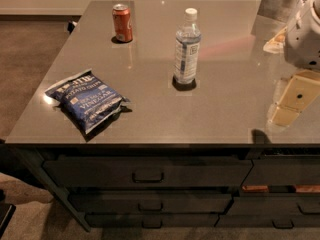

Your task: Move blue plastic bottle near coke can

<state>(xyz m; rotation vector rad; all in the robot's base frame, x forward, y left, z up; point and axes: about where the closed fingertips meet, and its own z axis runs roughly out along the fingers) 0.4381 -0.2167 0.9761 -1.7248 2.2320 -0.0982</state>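
Near the middle of the grey bench (225,109): the blue plastic bottle (187,49). Stands upright, white cap on, blue-and-white label round the clear body, dark shadow at the base. Touches nothing but the bench top.

Toward the far left of the same top: the coke can (122,23). Stands upright too, red-orange with a silver lid, shorter than the bottle and well apart from it, with bare surface between the two.

At the near left: a blue chip bag (87,99). Lies flat, slightly crumpled, close to the front edge, apart from both can and bottle.

At the right edge of the view: the gripper (291,105). Hangs over the right part of the bench, cream-coloured below a white arm housing (305,34), well to the right of the bottle, touching neither bottle nor can. Spread open.

Below the front edge: dark drawers (147,175) with bar handles. Left of the bench: brown carpet (30,49).
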